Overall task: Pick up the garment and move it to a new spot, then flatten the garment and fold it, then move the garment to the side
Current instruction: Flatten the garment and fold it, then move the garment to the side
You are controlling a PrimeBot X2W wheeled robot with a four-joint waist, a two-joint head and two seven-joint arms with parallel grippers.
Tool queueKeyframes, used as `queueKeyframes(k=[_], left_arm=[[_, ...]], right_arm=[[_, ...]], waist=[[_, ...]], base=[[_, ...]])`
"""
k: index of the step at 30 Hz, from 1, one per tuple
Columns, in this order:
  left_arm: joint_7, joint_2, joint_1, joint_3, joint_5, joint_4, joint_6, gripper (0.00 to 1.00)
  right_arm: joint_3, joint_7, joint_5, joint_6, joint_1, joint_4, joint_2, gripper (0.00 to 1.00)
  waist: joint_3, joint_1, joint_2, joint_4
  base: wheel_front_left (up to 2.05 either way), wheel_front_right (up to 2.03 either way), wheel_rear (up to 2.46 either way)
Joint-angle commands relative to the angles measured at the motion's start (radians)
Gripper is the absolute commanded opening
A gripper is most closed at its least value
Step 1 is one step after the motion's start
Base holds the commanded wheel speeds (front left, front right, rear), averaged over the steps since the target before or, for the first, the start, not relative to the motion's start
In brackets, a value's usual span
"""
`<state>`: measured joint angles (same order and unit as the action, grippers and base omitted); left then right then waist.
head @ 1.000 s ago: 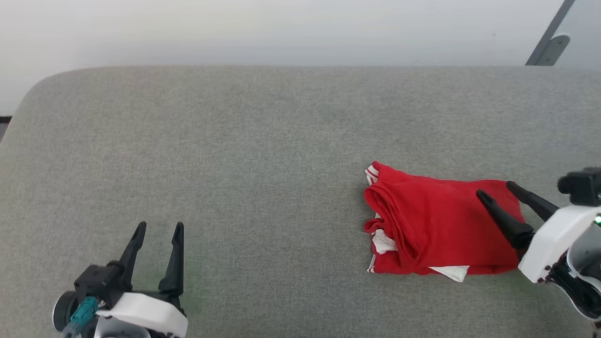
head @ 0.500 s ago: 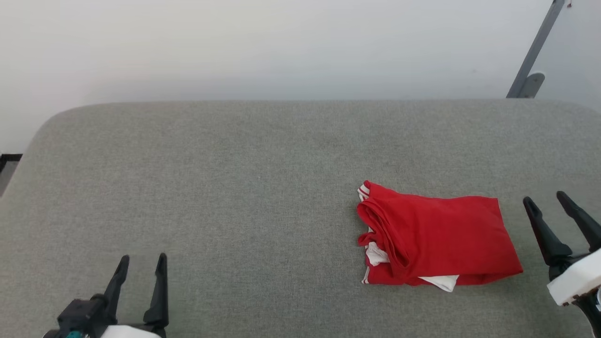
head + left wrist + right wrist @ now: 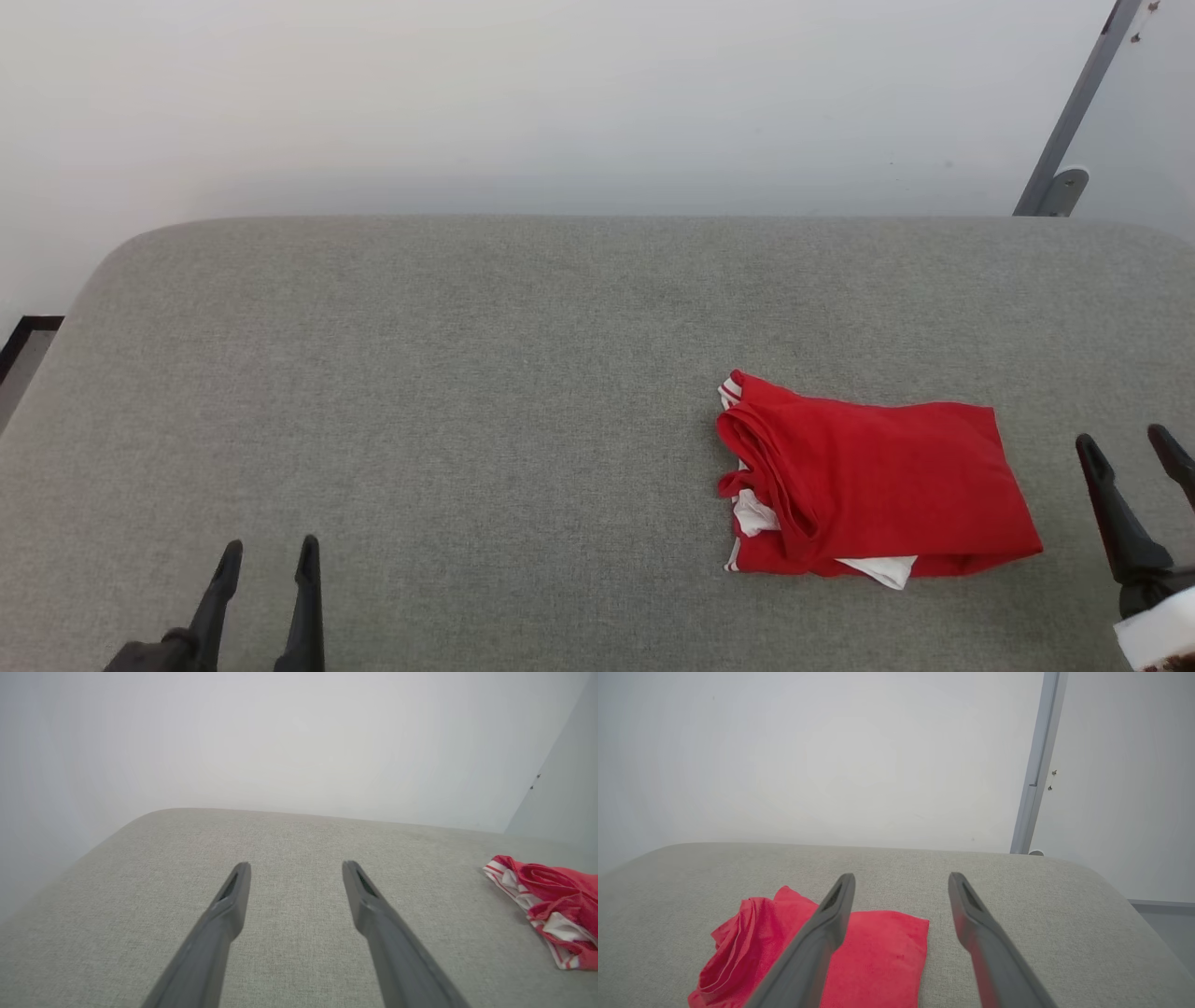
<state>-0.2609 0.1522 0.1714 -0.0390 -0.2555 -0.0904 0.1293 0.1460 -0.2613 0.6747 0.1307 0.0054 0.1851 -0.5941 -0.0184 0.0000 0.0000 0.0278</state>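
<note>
**Head view.** A broad grey cushion (image 3: pixel 467 373) of fine woven cloth, with rounded far corners, stands before a plain white matt wall (image 3: pixel 560 93); a slanted grey metal post (image 3: pixel 1074 103) runs up the wall at the upper right. The garment (image 3: pixel 887 485) lies on the right part of the cushion, folded into a rough rectangle of soft red fabric. Its left end is bunched in curved folds, with striped trim at the far left corner and white cloth peeking out along the left and near edges. The right gripper (image 3: pixel 1121 436) stands just beside the garment's right edge, apart from it, fingers spread and empty. The left gripper (image 3: pixel 270 544) is well apart at the lower left, also spread and empty

**Left wrist view.** Two smooth dark tapered fingers stand parted over bare grey weave; the garment's bunched, striped end lies at the right edge

**Right wrist view.** The parted fingers hold nothing; the garment spans from left of the left finger into the gap between the fingers, its right edge straight, and the post rises at the right
</note>
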Motion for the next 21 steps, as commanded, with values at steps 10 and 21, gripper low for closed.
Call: queueKeyframes(k=[10, 21], left_arm=[[-0.006, -0.017, 0.026, 0.014, 0.003, 0.025, 0.001, 1.0], [-0.006, -0.007, 0.017, 0.023, 0.013, 0.012, 0.001, 1.0]], right_arm=[[-0.072, -0.004, -0.019, 0.0, 0.094, -0.065, 0.04, 1.0], [-0.066, -0.003, -0.01, 0.0, 0.094, -0.072, 0.039, 1.0]], waist=[[-0.001, 0.0, 0.0, 0.002], [0.004, 0.0, 0.0, 0.009]], base=[[0.0, 0.0, 0.0], [0.0, 0.0, 0.0]])
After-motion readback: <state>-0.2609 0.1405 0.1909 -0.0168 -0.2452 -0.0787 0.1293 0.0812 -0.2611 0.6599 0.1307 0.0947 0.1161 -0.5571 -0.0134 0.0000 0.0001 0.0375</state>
